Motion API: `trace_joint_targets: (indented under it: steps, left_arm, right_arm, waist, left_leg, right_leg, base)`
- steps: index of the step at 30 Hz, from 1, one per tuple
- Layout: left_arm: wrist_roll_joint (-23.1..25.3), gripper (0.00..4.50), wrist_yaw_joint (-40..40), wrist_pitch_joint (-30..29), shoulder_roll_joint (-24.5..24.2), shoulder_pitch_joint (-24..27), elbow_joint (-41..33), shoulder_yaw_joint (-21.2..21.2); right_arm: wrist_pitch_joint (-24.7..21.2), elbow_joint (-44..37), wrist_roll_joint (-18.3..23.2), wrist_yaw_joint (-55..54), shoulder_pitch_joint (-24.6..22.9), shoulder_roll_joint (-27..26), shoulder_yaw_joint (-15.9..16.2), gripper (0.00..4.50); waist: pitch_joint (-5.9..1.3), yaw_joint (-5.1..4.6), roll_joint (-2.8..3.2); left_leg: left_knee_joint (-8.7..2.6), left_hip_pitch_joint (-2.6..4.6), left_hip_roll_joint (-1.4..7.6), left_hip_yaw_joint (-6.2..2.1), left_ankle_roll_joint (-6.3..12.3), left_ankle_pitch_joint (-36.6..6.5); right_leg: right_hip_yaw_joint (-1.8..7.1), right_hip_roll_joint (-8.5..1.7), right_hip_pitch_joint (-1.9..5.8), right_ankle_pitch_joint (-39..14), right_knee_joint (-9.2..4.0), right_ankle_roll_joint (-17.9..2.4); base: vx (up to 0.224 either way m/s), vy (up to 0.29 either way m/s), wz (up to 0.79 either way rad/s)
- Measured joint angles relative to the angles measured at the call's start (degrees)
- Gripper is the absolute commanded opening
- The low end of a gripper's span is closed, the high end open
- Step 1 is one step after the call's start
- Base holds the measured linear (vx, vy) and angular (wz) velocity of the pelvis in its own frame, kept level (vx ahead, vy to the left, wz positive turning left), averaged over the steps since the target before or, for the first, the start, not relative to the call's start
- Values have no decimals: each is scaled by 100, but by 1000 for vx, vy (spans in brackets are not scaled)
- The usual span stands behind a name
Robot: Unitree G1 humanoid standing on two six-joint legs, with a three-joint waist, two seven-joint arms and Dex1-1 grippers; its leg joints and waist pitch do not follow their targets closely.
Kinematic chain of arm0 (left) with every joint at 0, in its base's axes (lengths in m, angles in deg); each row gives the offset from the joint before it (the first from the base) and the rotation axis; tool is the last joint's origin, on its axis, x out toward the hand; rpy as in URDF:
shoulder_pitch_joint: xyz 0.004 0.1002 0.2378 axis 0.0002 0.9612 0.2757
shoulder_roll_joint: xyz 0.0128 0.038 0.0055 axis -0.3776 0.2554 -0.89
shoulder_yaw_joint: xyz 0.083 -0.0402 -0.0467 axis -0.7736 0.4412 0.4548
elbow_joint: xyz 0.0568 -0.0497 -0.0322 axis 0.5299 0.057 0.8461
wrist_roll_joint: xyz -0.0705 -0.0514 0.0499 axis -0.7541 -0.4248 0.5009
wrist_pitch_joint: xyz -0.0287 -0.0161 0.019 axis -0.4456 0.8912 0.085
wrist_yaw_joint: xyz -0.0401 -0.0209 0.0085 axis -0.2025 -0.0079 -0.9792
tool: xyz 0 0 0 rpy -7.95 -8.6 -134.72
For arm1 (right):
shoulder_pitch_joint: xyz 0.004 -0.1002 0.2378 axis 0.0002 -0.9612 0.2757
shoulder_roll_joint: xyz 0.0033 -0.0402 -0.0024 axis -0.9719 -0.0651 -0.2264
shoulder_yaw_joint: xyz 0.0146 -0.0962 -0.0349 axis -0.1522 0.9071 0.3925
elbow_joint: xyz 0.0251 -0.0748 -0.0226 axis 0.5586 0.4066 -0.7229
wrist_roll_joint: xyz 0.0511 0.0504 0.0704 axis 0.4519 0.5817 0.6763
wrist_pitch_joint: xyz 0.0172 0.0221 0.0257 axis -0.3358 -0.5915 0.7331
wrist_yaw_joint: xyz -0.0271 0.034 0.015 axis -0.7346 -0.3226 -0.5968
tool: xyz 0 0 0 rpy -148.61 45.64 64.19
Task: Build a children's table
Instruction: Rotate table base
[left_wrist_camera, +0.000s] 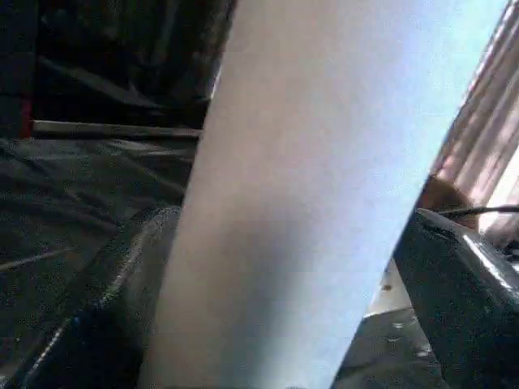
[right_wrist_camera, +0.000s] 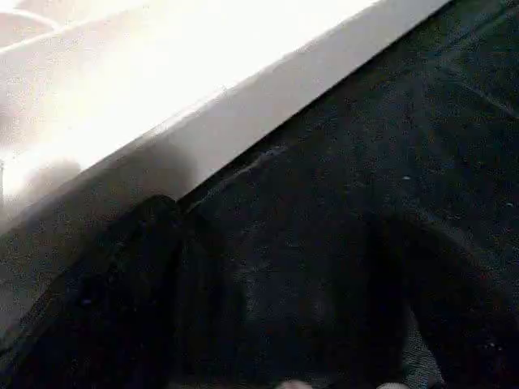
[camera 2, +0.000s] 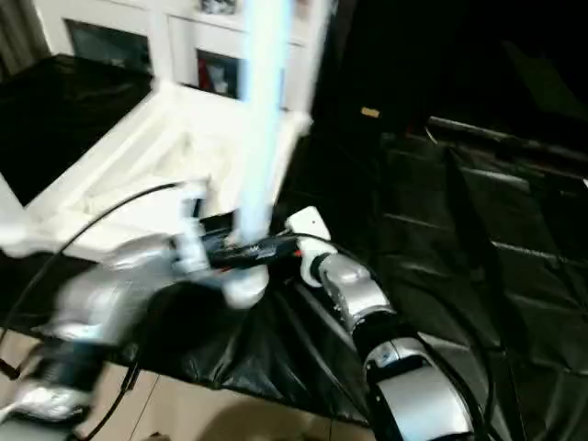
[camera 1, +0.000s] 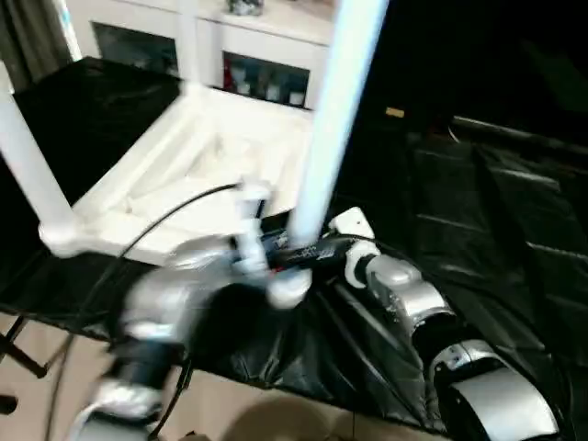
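Your left hand [left_wrist_camera: 276, 356] has a white leg [camera 1: 333, 119] standing between its two black fingers [left_wrist_camera: 105, 308], spread wide around the tube, so it may be cradled rather than clamped; whether it bears firmly I cannot tell. The table top [camera 1: 197, 170] lies upside down on the black-draped counter [camera 1: 496, 230], three legs [camera 1: 32, 165] already upright in their corner sockets. Your right hand [right_wrist_camera: 276, 324] is wide and empty, just beside the top's rim [right_wrist_camera: 243, 105]. If the leg tilts, it could slip, miss its socket, or shove the top sideways.
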Motion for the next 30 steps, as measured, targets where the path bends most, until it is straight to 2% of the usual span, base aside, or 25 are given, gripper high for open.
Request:
trace_joint_targets:
  steps: [5,9,11,13,16,17,18,20,22,23,26,27,30]
  left_arm:
    - [273,446,-334,490,266,2,123,-25]
    - [454,446,-340,794,175,0,307,27]
    - [422,446,-54,847,-56,6,292,55]
    - [317,446,424,795,-565,72,269,142]
    - [319,446,1005,757,-1241,226,322,239]
    - [329,430,1242,754,-1446,253,381,206]
    - [372,430,1414,782,-1598,238,519,195]
    - [636,430,1689,1013,-1828,80,998,74]
    - [983,401,1739,1326,-1932,-144,1516,-25]
    - [1214,394,1723,1567,-1896,-370,1880,-183]
    - [1729,382,1587,2137,-1857,-828,2631,-480]
    - [1860,355,1532,2302,-1819,-986,2881,-554]
    - [2061,345,1488,2597,-1701,-1269,3399,-622]
  right_arm:
    - [195,94,12,17,0,208,-124,450]
    - [239,33,15,150,-22,504,-250,450]
    - [230,-183,21,347,-109,655,-249,450]
    - [213,-555,83,667,-264,898,-249,450]
    - [95,-1040,127,1074,-472,1238,-242,450]
    - [70,-1270,133,1255,-582,1311,-224,450]
    - [26,-1458,138,1409,-679,1399,-197,450]
    - [-55,-1968,159,1862,-969,1688,-52,450]
    - [-79,-2319,196,2240,-1118,1910,16,450]
    - [-87,-2550,235,2464,-1241,2088,65,450]
    - [-197,-3129,359,2939,-1440,2387,145,450]
    - [-316,-3325,390,3038,-1531,2499,169,450]
    - [-641,-3845,462,3261,-1741,2704,174,450]
  waist:
    - [18,77,48]
    - [17,115,65]
    - [19,113,70]
    - [20,82,74]
    - [19,85,70]
    - [19,93,67]
    - [19,94,67]
    - [24,165,79]
    - [40,219,107]
    - [51,270,141]
    - [39,259,207]
    - [42,264,220]
    - [33,220,285]
  left_leg:
    - [0,-11,-1,1,4,-2]
    - [0,-10,0,1,5,-2]
    - [0,-10,0,2,5,-2]
    - [-7,-6,1,2,5,-2]
    - [-9,-7,1,3,5,-2]
    - [-9,-9,1,2,5,-2]
    - [-9,-9,0,3,7,-3]
    - [-7,-11,-2,3,10,-3]
    - [0,-9,-4,14,12,-4]
    - [8,-13,-4,7,15,-3]
    - [6,-7,-5,21,17,-1]
    - [7,-6,-4,18,18,-1]
    - [7,-8,-4,18,23,-5]
  right_leg:
    - [-2,-1,-2,-1,-14,-3]
    - [-4,-1,1,-1,-16,-3]
    - [-4,-1,0,-1,-16,-3]
    - [-5,0,-1,-2,-14,-2]
    - [-6,0,-2,-3,-18,-1]
    - [-7,0,-1,-5,-20,0]
    - [-5,-1,-2,-4,-21,0]
    - [-5,-4,5,-4,-29,0]
    - [5,-8,8,0,-30,1]
    - [1,-8,16,0,-36,1]
    - [12,-13,30,-1,-36,6]
    - [10,-12,30,-1,-35,6]
    - [10,-11,28,-1,-35,6]
  base:
    - [0,0,0]
    - [0,0,0]
    - [0,0,0]
    - [0,0,0]
    - [0,0,0]
    - [0,0,0]
    - [0,0,0]
    - [0,0,0]
    - [0,0,0]
    - [0,0,0]
    - [0,0,0]
    - [0,0,0]
    - [0,0,0]
